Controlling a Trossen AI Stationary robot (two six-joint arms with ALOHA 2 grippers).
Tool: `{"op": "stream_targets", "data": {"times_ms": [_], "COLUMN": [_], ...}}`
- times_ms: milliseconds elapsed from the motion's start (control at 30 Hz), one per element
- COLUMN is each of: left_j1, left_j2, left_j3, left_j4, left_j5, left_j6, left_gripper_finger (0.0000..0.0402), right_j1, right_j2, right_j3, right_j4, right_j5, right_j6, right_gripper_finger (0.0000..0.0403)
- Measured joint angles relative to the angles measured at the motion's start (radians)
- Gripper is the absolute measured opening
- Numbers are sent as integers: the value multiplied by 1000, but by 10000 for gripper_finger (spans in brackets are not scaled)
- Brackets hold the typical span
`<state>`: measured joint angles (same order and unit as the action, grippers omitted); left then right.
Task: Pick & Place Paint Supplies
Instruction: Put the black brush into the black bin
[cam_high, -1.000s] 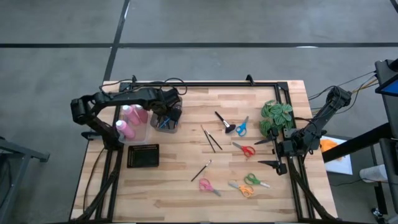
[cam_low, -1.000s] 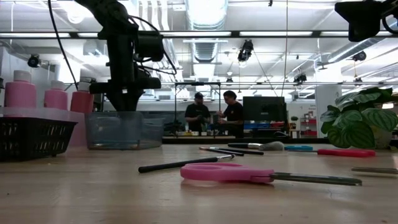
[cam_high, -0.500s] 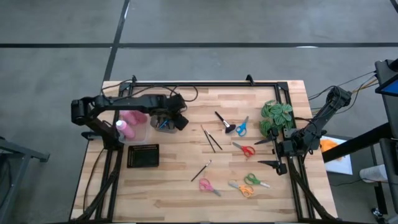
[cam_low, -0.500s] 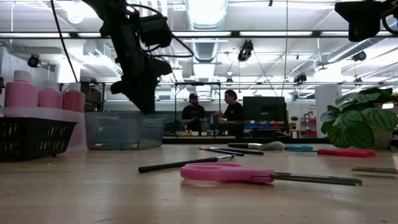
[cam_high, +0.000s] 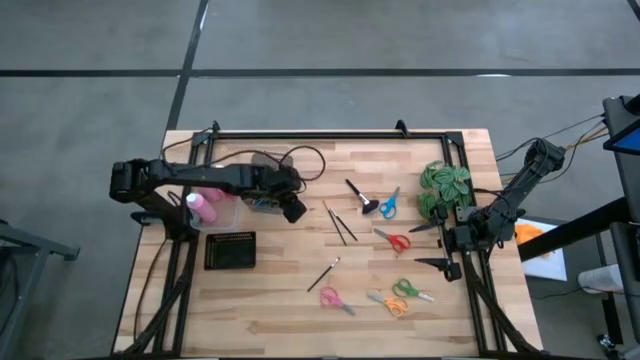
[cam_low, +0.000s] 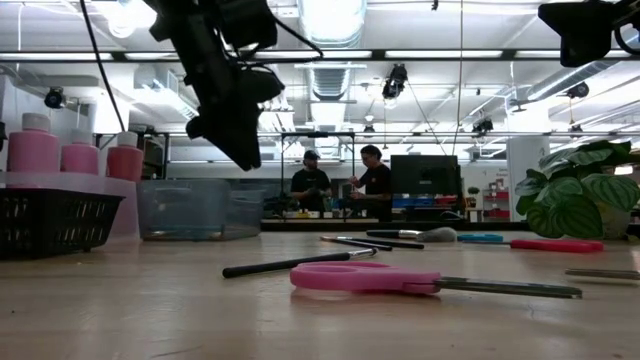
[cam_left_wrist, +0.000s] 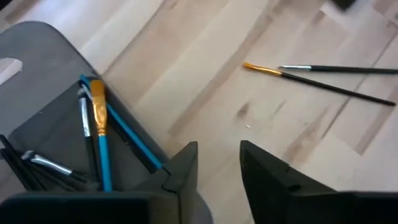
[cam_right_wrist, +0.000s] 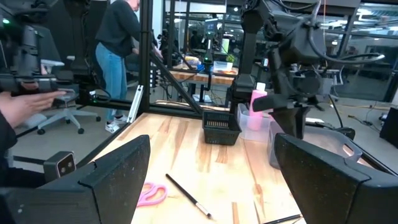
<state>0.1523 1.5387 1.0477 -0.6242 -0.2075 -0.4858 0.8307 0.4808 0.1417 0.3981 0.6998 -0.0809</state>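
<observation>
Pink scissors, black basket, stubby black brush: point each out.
Pink scissors (cam_high: 331, 298), high view, on the handles.
Black basket (cam_high: 230, 250), high view, on its mesh floor.
Stubby black brush (cam_high: 360, 197), high view, on its handle.

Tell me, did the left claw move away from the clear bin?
Yes. The left gripper slid off the clear bin toward the loose brushes mid-table.

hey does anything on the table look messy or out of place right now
Nothing is spilled or broken. Several paintbrushes lie loose among scissors mid-table, while others are in the clear bin. The left gripper hangs empty beside that bin; the right gripper waits at the table's edge.
</observation>
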Motion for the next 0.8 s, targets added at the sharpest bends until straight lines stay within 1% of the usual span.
{"op": "stream_targets", "data": {"times_ms": [100, 233, 367, 467, 800], "left_j1": [-55, -137, -218, -266, -427], "left_j2": [0, 0, 0, 0, 2], "left_j3": [0, 0, 1, 1, 1], "left_j4": [3, 16, 43, 52, 93], "left_j5": [-27, -28, -28, -28, -46], "left_j6": [-20, -23, -62, -112, -317], "left_gripper_finger": [165, 222, 256, 263, 264], "right_j1": [0, 0, 0, 0, 0], "right_j2": [0, 0, 0, 0, 0], "right_j3": [0, 0, 0, 0, 0], "right_j4": [0, 0, 0, 0, 0], "right_j5": [0, 0, 0, 0, 0], "right_j6": [-1, 0, 0, 1, 0], "right_gripper_finger": [341, 341, 341, 341, 341]}}
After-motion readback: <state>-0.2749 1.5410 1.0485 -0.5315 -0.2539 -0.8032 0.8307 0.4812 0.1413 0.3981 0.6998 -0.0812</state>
